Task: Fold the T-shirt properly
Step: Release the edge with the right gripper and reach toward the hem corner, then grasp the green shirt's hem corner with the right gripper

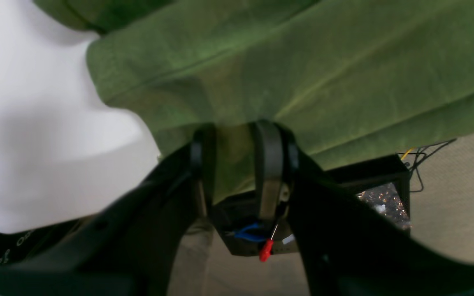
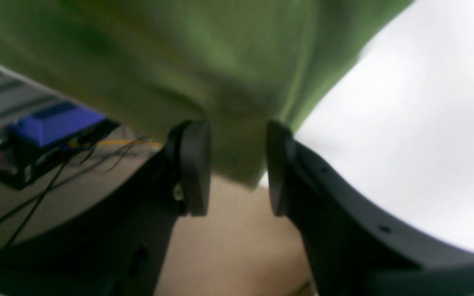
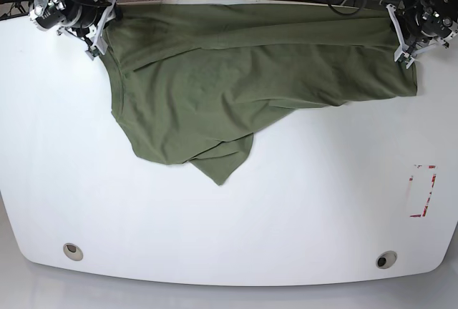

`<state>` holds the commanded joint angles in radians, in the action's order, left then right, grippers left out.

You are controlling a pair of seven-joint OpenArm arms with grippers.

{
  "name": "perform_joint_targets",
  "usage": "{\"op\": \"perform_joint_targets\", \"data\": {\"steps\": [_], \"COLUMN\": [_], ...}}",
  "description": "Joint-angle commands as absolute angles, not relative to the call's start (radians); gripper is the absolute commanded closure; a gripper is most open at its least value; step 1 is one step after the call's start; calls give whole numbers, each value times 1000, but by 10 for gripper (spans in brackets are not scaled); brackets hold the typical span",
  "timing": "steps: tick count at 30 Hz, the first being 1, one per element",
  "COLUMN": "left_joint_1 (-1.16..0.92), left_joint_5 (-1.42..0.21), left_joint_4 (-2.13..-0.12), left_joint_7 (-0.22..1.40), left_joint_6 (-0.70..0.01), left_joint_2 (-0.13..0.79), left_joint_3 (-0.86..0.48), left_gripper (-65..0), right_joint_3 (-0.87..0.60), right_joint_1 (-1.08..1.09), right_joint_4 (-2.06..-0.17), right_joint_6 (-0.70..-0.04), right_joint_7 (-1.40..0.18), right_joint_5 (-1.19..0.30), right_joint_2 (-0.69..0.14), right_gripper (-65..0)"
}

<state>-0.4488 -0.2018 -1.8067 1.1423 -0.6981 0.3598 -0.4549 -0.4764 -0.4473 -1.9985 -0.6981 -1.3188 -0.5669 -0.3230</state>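
At the counter's (image 3: 229, 237) far corners, my left pincer (image 1: 241, 164) and right pincer (image 2: 237, 164) each stand open at the soft, limp T-shirt's (image 3: 215, 87) edge.

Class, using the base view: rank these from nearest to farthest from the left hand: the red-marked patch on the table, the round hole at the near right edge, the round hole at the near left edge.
Measured from the left hand, at the far right:
1. Red-marked patch, right side, mid-table.
2. Right round hole, near right edge.
3. Left round hole, near left edge, diagonally opposite.
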Motion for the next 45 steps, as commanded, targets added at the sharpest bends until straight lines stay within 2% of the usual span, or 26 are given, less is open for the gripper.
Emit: {"op": "perform_joint_targets", "data": {"steps": [2,4,8,11,13,19,25,37,45], "left_joint_1": [-426,-403,-374,-354,-348,-344,-343,-309,-305], "left_joint_5": [-202,-202,-202,-202,-202,-200,-200,-200,-202], "left_joint_4": [-1807,-1805,-1804,-1804,-1804,-1804,-1804,-1802,-1804], "left_joint_7": [1144,1153,1187,1188,1188,1190,1190,1190,1190], "left_joint_6": [-698,-698,-698,-698,-698,-698,-698,-698,-698], "left_joint_2": [358,358,360,360,360,360,358,357,354], "left_joint_3": [-453,-453,-453,-453,-453,-452,-452,-452,-452], "left_gripper": [-139,-139,-139,-139,-139,-139,-139,-139,-139], "right_joint_3": [-476,-476,-476,-470,-464,-383,-288,-42,70], "right_joint_1": [-421,-381,-278,-202,-142,44,260,489,587], "right_joint_4": [-2011,-2014,-2009,-2006,-1985,-1868,-1649,-1247,-1026], "right_joint_6": [-698,-698,-698,-698,-698,-698,-698,-698,-698], "right_joint_7": [-1323,-1337,-1353,-1353,-1354,-1354,-1331,-1073,-871], "right_joint_5": [-567,-567,-562,-565,-567,-558,-556,-547,-390], "right_joint_2": [-320,-314,-314,-306,-278,-251,-222,-223,-203], "right_gripper": [-236,-284,-431,-506,-531,-530,-530,-530,-530]}}
